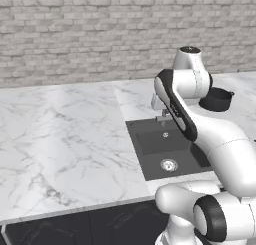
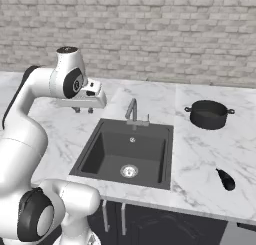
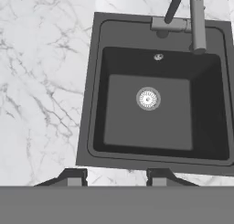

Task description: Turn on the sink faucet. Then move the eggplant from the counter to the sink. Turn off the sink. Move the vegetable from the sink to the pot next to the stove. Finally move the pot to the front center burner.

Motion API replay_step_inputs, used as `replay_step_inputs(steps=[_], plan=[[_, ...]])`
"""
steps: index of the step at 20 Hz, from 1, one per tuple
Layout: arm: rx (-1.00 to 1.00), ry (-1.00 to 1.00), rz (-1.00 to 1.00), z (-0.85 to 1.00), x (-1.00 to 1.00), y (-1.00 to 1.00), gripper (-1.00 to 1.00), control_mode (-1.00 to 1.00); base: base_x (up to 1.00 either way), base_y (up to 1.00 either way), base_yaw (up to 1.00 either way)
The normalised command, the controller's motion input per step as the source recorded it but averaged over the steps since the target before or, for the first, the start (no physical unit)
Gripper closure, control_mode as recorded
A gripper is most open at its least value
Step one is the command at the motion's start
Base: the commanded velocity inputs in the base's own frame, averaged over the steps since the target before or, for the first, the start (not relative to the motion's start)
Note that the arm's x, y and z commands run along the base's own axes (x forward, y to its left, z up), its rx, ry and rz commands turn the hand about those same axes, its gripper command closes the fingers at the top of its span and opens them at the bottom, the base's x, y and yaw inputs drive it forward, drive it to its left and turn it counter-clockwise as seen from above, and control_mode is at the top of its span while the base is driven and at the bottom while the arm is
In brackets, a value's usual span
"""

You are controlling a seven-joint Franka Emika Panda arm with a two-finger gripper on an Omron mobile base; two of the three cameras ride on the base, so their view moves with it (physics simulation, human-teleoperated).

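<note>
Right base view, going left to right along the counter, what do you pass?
gripper → sink faucet at the back of the sink → black pot → eggplant, lying nearer the front edge of the counter.

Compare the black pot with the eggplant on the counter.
The black pot is round, open-topped and upright with two side handles; the eggplant is slim, elongated and lies flat. The pot is far bigger. It sits toward the back wall, the eggplant near the counter's front edge. Both are dark and stand right of the sink.
</note>
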Motion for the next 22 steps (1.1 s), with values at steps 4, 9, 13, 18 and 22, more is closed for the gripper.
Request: replay_step_inputs(steps=[4,9,13,18,22], plan=[[0.0,0.0,0.0,0.0,0.0,0.0,-1.0,1.0,0.0,-0.24,-0.01],[0.0,0.0,0.0,0.0,0.0,0.0,-1.0,1.0,0.0,-0.59,-0.02],[0.0,0.0,0.0,0.0,0.0,0.0,-1.0,1.0,0.0,-0.6,-0.01],[0.0,0.0,0.0,0.0,0.0,0.0,-1.0,1.0,0.05,-0.67,-0.01],[0.0,0.0,0.0,0.0,0.0,0.0,-1.0,1.0,0.14,-0.69,-0.02]])
